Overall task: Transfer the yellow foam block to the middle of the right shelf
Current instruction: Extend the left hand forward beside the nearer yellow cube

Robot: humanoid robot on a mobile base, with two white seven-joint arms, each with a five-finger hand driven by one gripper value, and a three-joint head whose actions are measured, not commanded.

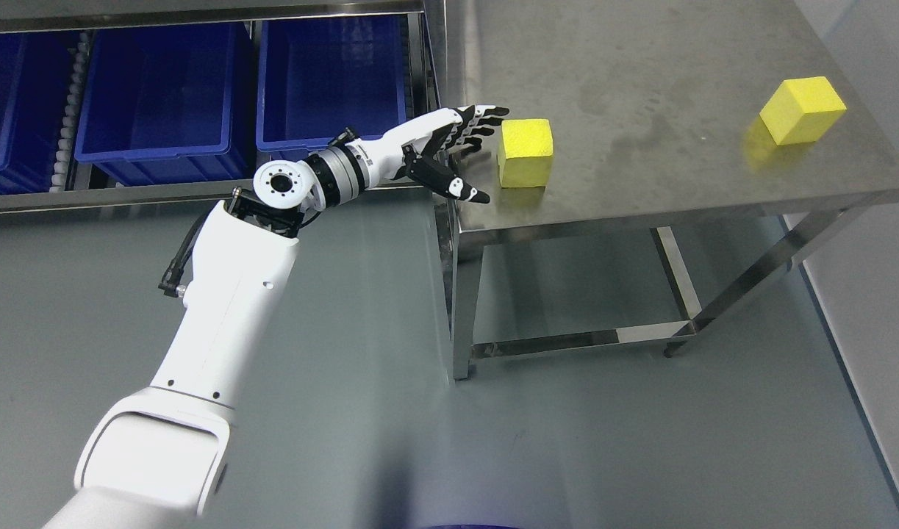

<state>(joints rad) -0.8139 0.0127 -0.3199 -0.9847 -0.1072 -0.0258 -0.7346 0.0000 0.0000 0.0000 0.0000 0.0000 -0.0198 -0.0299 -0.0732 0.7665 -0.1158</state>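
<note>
Left hand (460, 150) reaches, fingers spread (nothing held), yellow foam block (525, 152) at its three o'clock; closing around it comes next.

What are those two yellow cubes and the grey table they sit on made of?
The yellow cube near the robot's open left hand looks like foam: matte, with a slightly pitted face. The far yellow cube seems the same. The grey table appears to be brushed stainless steel: dull sheen, smudges, faint yellow reflections, shiny legs.
</note>
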